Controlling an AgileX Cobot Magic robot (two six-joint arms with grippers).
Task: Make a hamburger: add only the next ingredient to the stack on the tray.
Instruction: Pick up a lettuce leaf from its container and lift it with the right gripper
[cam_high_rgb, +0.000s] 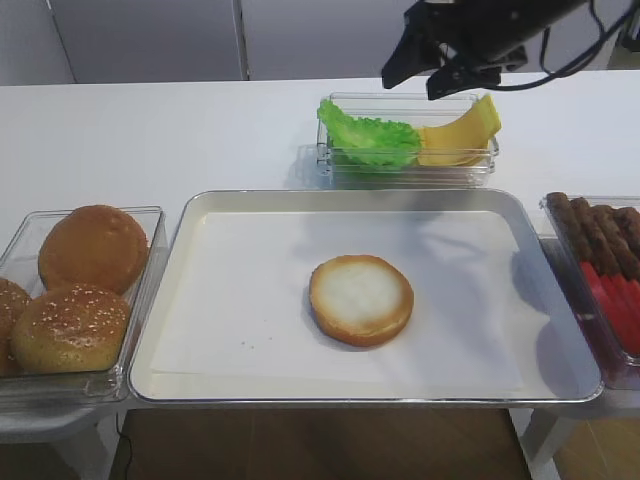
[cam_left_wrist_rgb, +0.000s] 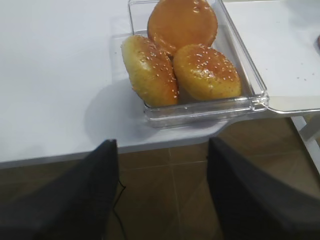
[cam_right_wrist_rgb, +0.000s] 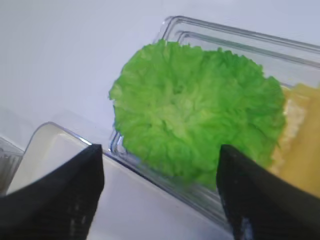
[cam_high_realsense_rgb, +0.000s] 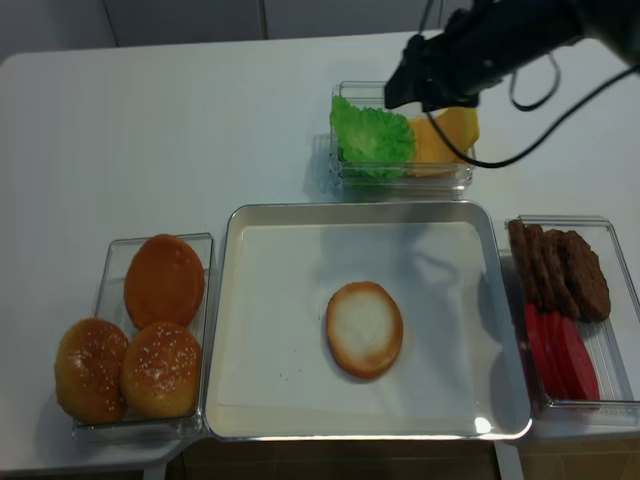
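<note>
Bright green ruffled lettuce leaf (cam_right_wrist_rgb: 195, 122) framed between wide-open empty right gripper (cam_right_wrist_rgb: 160, 192) jaws; adjacent yellow cheese slice (cam_right_wrist_rgb: 300, 145) could be snagged

shiny silver metal tray (cam_high_rgb: 160, 330) with matt white paper liner (cam_high_rgb: 250, 300), clear glossy plastic tub (cam_high_rgb: 340, 165) behind tray, frilly matt lettuce leaf (cam_high_rgb: 368, 138), smooth white table (cam_high_rgb: 150, 140)

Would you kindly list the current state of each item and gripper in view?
Lettuce leaf: in its clear tub, ungrasped.
Cheese slice: in the same tub, beside the lettuce.
Bun bottom: cut face up on the tray, nothing on it.
Right gripper: open above the lettuce.
Left gripper: open, empty, off the table edge.
Sesame buns: in their tub.
</note>
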